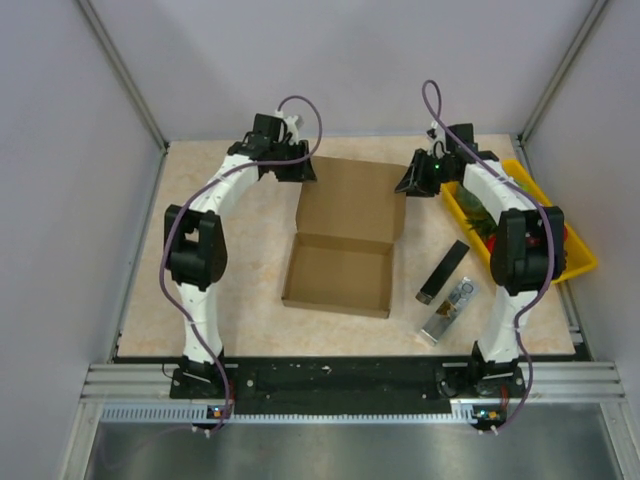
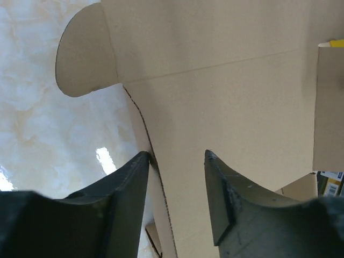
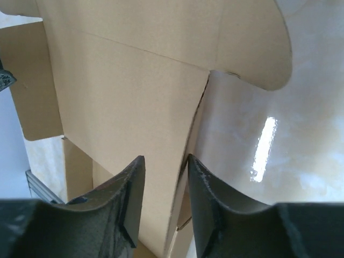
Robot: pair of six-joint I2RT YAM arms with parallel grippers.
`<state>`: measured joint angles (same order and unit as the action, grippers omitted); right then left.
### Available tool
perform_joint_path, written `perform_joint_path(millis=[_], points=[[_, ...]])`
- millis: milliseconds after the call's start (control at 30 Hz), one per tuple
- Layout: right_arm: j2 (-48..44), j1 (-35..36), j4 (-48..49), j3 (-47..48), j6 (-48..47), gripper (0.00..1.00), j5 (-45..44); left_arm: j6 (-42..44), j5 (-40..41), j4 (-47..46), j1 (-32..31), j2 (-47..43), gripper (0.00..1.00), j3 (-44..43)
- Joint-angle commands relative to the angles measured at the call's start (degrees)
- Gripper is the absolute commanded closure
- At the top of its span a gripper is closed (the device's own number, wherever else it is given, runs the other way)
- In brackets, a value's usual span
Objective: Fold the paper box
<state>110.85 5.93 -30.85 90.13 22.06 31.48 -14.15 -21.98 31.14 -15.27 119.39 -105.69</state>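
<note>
1. The paper box (image 1: 337, 275) is sitting on the desk (image 1: 250, 290) with its tray folded, below both sets of fingers.
2. The left fingers (image 2: 126, 183) and right fingers (image 3: 129, 188) are gaping apart, straddling the open lid's (image 1: 350, 200) edges; closing is remaining.

A pale, marbled worktop (image 1: 250, 290) carried everything, and it was glossy enough to throw back bright streaks of light in the wrist views. At its right edge sat a yellow tray (image 1: 580, 262), set at a slant, with green and red things inside that were partly hidden. Just left of the tray lay a slim black bar (image 1: 444, 272). Close beside the bar's near end lay a silvery remote-like piece (image 1: 452, 308). A metal rail (image 1: 350, 405) ran along the near edge, and grey walls stood around.
</note>
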Motion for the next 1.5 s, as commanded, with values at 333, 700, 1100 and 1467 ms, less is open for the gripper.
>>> perform_joint_path(millis=[333, 700, 1100, 1467], points=[[-9.1, 6.3, 1.6, 0.7, -2.3, 1.0, -14.3, 1.3, 10.1, -6.3, -3.6, -8.6, 0.83, 5.9], [-20.3, 15.3, 11.5, -11.4, -5.9, 1.0, -34.9, 0.4, 17.8, -18.2, -6.0, -20.9, 1.0, 19.8], [-35.0, 30.4, 44.1, -37.3, -9.1, 1.0, -62.3, -2.6, 26.4, -47.0, -11.4, -36.1, 1.0, 46.3], [-32.7, 33.1, 78.6, -46.2, -24.8, 1.0, -64.2, 0.0, 29.0, -74.9, -11.6, -38.6, 1.0, 58.1]])
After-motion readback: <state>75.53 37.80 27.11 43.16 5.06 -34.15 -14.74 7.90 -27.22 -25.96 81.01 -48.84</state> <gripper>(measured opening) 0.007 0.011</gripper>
